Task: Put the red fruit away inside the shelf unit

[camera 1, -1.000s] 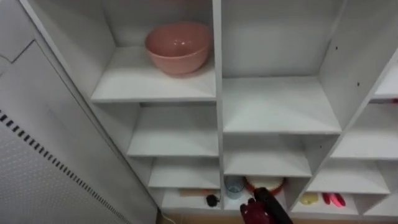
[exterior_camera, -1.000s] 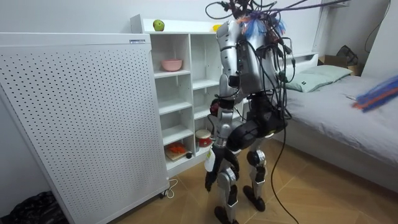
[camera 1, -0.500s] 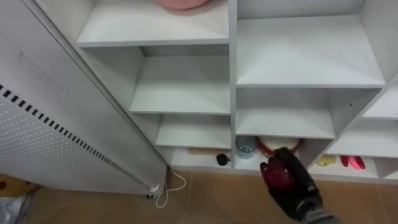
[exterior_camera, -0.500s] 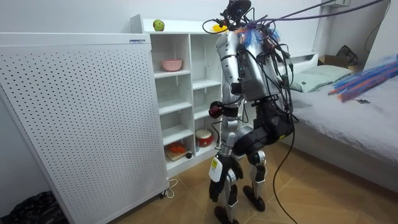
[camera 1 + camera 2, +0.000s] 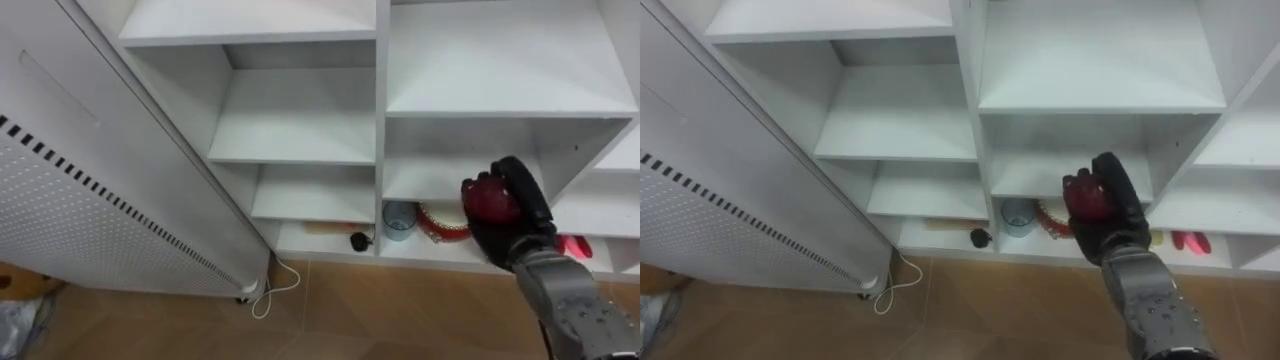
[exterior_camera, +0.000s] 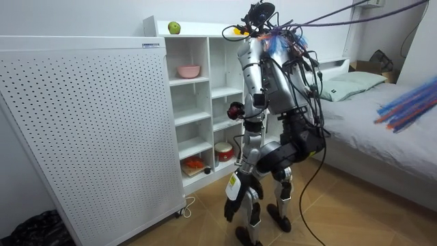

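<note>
We had moved our right hand (image 5: 512, 228), fingers curled round the red fruit (image 5: 488, 200), sideways before the closet (image 5: 300, 110) shelves, so placing it looked next.

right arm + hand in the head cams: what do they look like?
The right hand is black and human-shaped, with glossy moulded fingers. Behind it, the wrist and forearm are a silver-grey, speckled metallic casing that widens toward the elbow.

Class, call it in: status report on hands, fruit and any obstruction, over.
Right hand shut on red fruit, in front of the closet. Fruit not yet shelved. Nothing between hand and closet.
</note>
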